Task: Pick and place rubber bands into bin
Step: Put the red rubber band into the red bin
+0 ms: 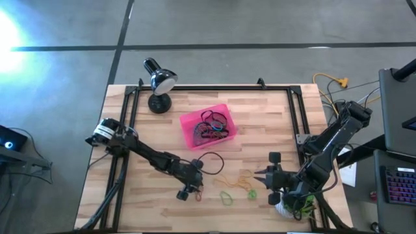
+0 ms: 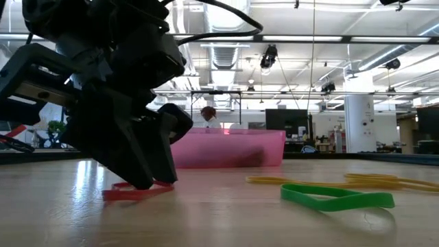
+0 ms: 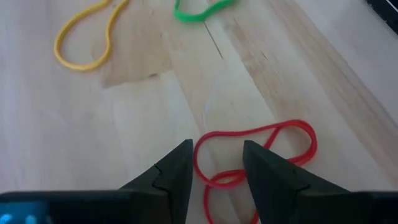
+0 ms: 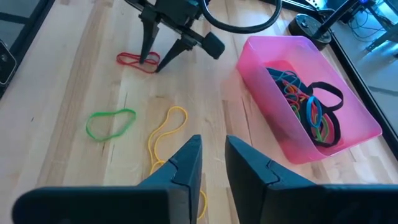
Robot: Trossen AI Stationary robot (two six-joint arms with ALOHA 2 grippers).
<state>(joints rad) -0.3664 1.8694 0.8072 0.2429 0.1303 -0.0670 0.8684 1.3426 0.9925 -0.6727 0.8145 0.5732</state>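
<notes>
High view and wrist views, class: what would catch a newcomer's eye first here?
The bright pink bin near the table's middle, holding a tangle of coloured rubber bands. Next, the left gripper, fingers open, planted astride a red rubber band on the wood, with yellow and green bands lying loose nearby.

Right claw (image 4: 212,163) high over the wooden desk (image 4: 56,81), fingers parted by a narrow gap, nothing seen between them. Just beyond the fingertips, a yellow band (image 4: 166,134) running under the claw. Off to one side of it, a green band (image 4: 111,122), flat on the boards. Farther out, left claw (image 4: 154,62) with fingers partly open, tips planted on a red band (image 4: 138,60). On the other side of the right claw, near it, a pink bin (image 4: 267,93) with a tangle of coloured bands (image 4: 310,111) inside.
</notes>
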